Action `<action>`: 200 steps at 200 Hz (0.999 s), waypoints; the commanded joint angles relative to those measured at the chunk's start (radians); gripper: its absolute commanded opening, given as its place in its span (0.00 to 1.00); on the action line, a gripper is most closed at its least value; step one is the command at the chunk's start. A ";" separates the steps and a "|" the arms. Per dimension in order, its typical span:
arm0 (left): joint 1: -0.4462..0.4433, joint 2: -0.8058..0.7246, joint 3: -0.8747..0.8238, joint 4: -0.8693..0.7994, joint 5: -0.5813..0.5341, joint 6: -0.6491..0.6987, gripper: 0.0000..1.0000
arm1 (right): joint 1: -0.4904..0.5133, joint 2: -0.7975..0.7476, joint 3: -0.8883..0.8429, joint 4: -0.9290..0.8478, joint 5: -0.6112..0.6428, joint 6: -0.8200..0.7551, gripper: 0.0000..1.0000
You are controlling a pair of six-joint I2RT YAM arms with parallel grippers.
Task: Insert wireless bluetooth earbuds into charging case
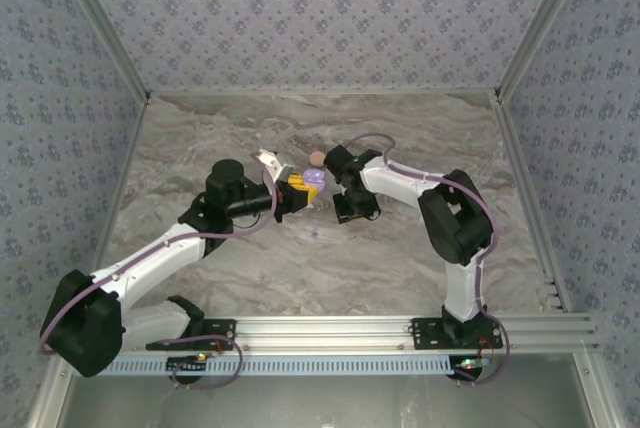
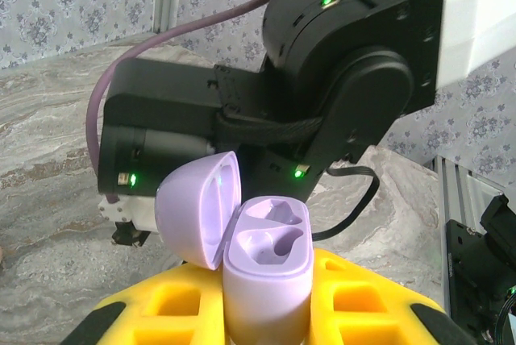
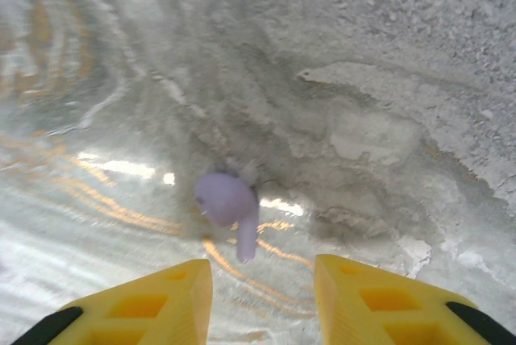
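Note:
A lilac charging case (image 2: 268,274) stands upright between the yellow fingers (image 2: 367,297) of my left gripper (image 2: 263,293), which is shut on it. Its lid (image 2: 196,209) is swung open to the left and both sockets are empty. From above, the case (image 1: 313,180) is at mid-table with my left gripper (image 1: 298,188) beside it. One lilac earbud (image 3: 229,203) lies on the marble, stem pointing toward me, just ahead of my right gripper (image 3: 262,274), whose yellow fingers are open and apart from it. My right gripper (image 1: 352,208) points down, right of the case. A tiny lilac bit (image 1: 316,235) lies nearer the front.
A salmon-pink disc (image 1: 317,158) sits just behind the case. The right arm's black wrist (image 2: 347,79) looms close behind the case in the left wrist view. Patterned walls enclose the marble table (image 1: 200,148), with a metal rail (image 1: 400,333) along the front.

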 commanded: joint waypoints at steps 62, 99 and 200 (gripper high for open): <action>-0.007 -0.015 0.018 0.007 0.015 0.016 0.21 | -0.049 0.020 0.071 -0.007 -0.126 -0.033 0.39; -0.007 -0.020 0.014 0.006 0.014 0.016 0.21 | -0.047 0.051 0.089 -0.020 -0.112 0.001 0.39; -0.006 -0.018 0.010 0.008 0.015 0.018 0.21 | -0.015 0.097 0.130 -0.054 -0.037 0.031 0.40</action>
